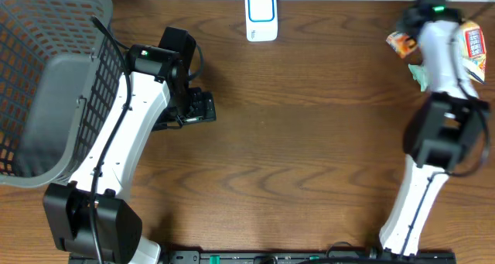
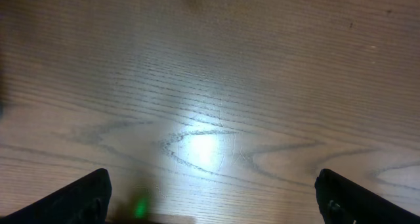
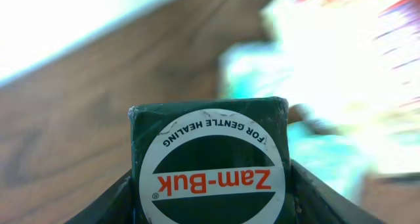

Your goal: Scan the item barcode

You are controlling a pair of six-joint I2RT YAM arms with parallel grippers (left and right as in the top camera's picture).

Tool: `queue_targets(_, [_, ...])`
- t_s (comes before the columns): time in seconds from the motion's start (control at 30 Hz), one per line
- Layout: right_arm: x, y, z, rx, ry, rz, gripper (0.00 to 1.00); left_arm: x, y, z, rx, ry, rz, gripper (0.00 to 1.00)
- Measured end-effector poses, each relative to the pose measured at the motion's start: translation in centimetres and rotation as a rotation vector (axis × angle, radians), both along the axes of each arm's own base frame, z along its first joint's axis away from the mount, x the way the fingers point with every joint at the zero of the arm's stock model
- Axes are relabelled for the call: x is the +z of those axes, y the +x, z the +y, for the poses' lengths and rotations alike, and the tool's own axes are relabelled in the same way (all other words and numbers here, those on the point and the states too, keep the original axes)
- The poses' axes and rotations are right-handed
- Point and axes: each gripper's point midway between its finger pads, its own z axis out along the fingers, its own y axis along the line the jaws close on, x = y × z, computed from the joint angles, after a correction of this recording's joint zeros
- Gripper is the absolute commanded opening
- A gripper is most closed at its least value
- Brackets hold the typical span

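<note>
Brown wood-grain table [image 1: 309, 140] under a left hand [image 2: 210, 192] gaping wide, right hand [image 3: 214, 199] clamping a green Zam-Buk box [image 3: 209, 135].

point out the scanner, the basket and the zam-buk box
scanner [image 1: 261, 15], overhead view, its blue-framed face
basket [image 1: 46, 28], overhead view, its mesh wall
zam-buk box [image 3: 211, 175], right wrist view, its round label

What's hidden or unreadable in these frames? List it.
1. Barcode: none visible. The right wrist view shows only the logo face of the Zam-Buk box, and the frame edge cuts off its bottom.
2. Packets behind it: blurred and overexposed in the right wrist view, partly under the right arm overhead.
3. Scanner: too small overhead to read its face.
</note>
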Motion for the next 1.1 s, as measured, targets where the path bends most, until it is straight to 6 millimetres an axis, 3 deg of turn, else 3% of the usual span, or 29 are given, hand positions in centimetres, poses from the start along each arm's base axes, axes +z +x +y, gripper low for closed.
queue_targets(0.03, [2.3, -0.6, -1.6, -0.021, -0.014, -0.031, 0.68, 0.0, 0.0, 0.0, 0.000, 0.000, 0.000, 0.98])
queue_targets(0.07, [3.7, -1.2, -2.6, -0.035, -0.023, -0.044, 0.88, 0.0, 0.0, 0.0, 0.000, 0.000, 0.000, 0.98])
queue_targets(0.1, [5.2, -1.9, -3.8, -0.053, -0.033, -0.058, 0.98, 0.0, 0.0, 0.0, 0.000, 0.000, 0.000, 0.98])
queue_targets(0.2, [6.5, -3.7, -6.0, -0.091, -0.041, -0.047, 0.99, 0.0, 0.0, 0.0, 0.000, 0.000, 0.000, 0.98])
queue_targets(0.3, [5.6, -4.9, -7.0, -0.110, -0.029, 0.000, 0.99, 0.0, 0.0, 0.0, 0.000, 0.000, 0.000, 0.97])
queue_targets(0.4, [4.4, -5.2, -6.8, -0.098, 0.004, 0.030, 0.99, 0.0, 0.0, 0.0, 0.000, 0.000, 0.000, 0.97])
queue_targets(0.53, [3.1, -5.8, -4.9, -0.054, 0.097, 0.073, 0.99, 0.0, 0.0, 0.0, 0.000, 0.000, 0.000, 0.97])
queue_targets(0.73, [2.0, -8.7, -1.2, -0.069, 0.288, 0.174, 0.99, 0.0, 0.0, 0.0, 0.000, 0.000, 0.000, 0.98])
queue_targets(0.83, [4.2, -10.5, 1.6, -0.034, 0.412, 0.183, 0.99, 0.0, 0.0, 0.0, 0.000, 0.000, 0.000, 0.98])
queue_targets(0.97, [8.7, -14.5, 5.6, 0.026, 0.543, 0.210, 0.99, 0.0, 0.0, 0.0, 0.000, 0.000, 0.000, 0.98])
queue_targets(1.1, [11.8, -18.3, 9.2, 0.090, 0.599, 0.263, 0.98, 0.0, 0.0, 0.0, 0.000, 0.000, 0.000, 0.98])
